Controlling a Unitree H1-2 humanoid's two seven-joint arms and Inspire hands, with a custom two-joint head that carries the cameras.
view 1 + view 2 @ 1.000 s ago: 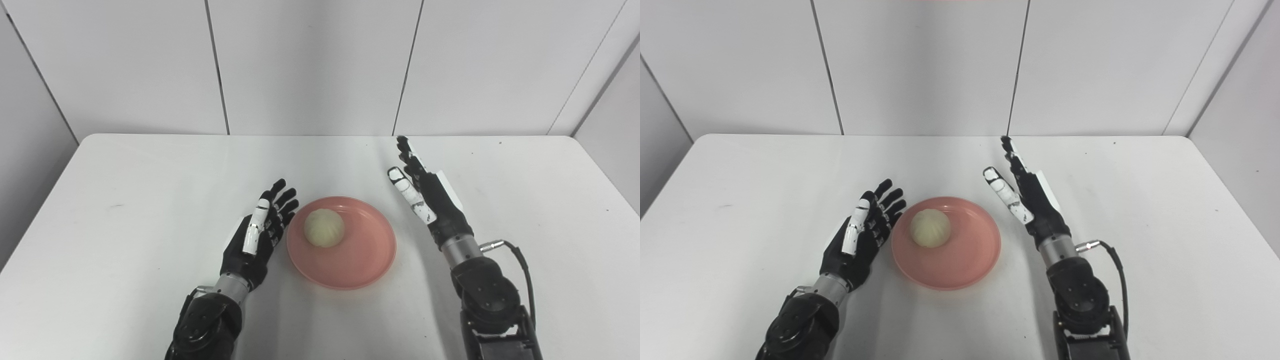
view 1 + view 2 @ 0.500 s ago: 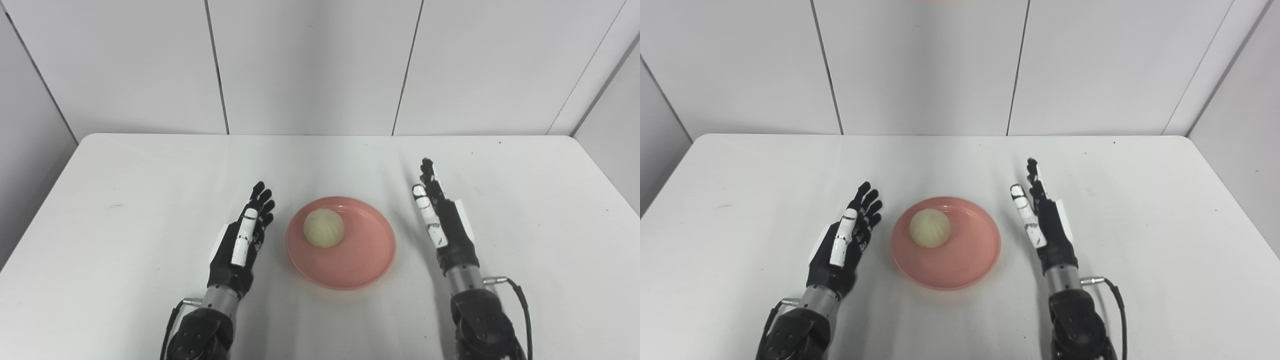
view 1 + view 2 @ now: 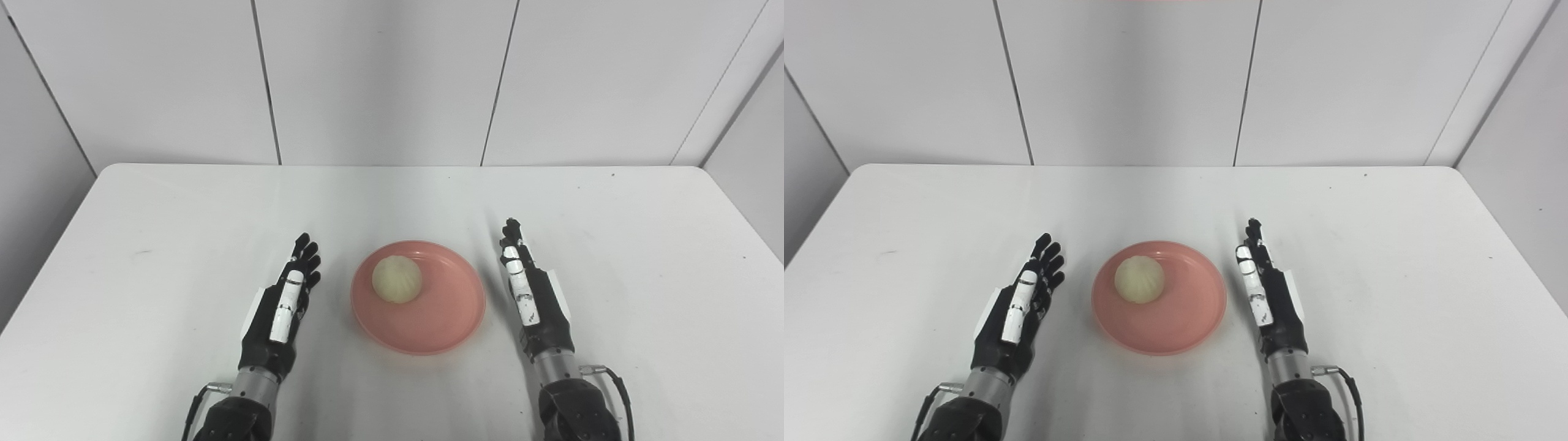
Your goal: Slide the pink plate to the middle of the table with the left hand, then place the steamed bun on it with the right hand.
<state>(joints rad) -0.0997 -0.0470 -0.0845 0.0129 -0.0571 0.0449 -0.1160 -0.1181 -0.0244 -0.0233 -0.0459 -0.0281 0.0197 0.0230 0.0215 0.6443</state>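
In the left eye view, a pink plate (image 3: 418, 297) sits flat on the white table (image 3: 153, 233), roughly midway between the table's left and right edges and toward its near side. A pale steamed bun (image 3: 397, 279) rests on the plate, on the far-left part of its inner surface, inside the rim. The left hand (image 3: 280, 312) lies to the left of the plate, near it but not touching, with a strip of bare table between them. Its fingers (image 3: 304, 251) are stretched out and slightly spread, pointing away from the robot, and it grasps nothing. The right hand (image 3: 534, 294) lies to the right of the plate, also near and apart from the rim. It stands edge-on with the thumb side up, extended straight toward the far side of the table, released and empty. Both forearms enter from the bottom edge, on either side of the plate. A thin cable (image 3: 618, 383) loops beside the right wrist.

In the right eye view, the plate (image 3: 1182, 318) appears a little left of the picture's middle, with the bun (image 3: 1138, 287) again on its far-left part. The left hand (image 3: 1013, 312) is left of the plate with clear table between; its fingers are extended and it holds nothing. The right hand (image 3: 1271, 300) is just right of the plate's rim, not touching, straight and empty. Grey wall panels (image 3: 1127, 79) stand behind the table, well beyond the plate.
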